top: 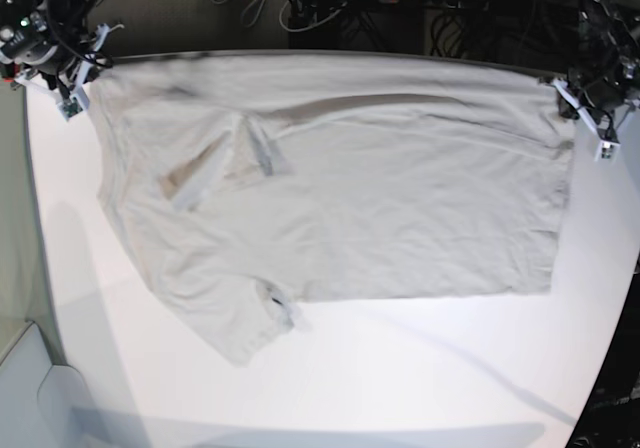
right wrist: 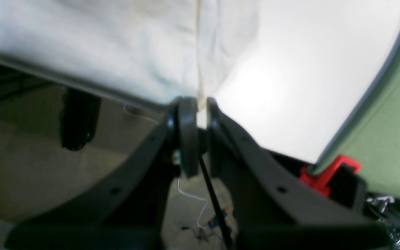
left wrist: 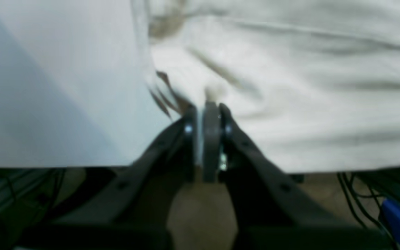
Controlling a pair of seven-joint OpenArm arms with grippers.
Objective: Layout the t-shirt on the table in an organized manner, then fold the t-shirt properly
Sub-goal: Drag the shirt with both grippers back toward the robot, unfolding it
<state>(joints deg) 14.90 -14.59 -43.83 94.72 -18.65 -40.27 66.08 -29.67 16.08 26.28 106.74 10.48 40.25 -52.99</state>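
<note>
The t-shirt (top: 340, 218) is shown spread across the far half of the table (top: 400, 368), its length running from one side to the other, with its far edge lying along the far table edge. One far corner is pinched by the left gripper (left wrist: 208, 107), whose jaws are pressed together on a small bunch of cloth at the table edge. The opposite far corner is held at the right gripper (right wrist: 200, 104): a thin fold of cloth is seen between its jaws, which stand a narrow gap apart, so the grip is judged light or loosening.

The laying-out stage is judged mostly done: the body lies broad and fairly flat. It is not yet tidy. A sleeve (top: 215, 173) is doubled over onto the chest, a long ridge (top: 400, 108) runs beside the far edge, and the near corner (top: 255, 328) is skewed towards the front. Smoothing of these parts is left, and no proper fold is yet seen; the whole folding stage remains.
</note>
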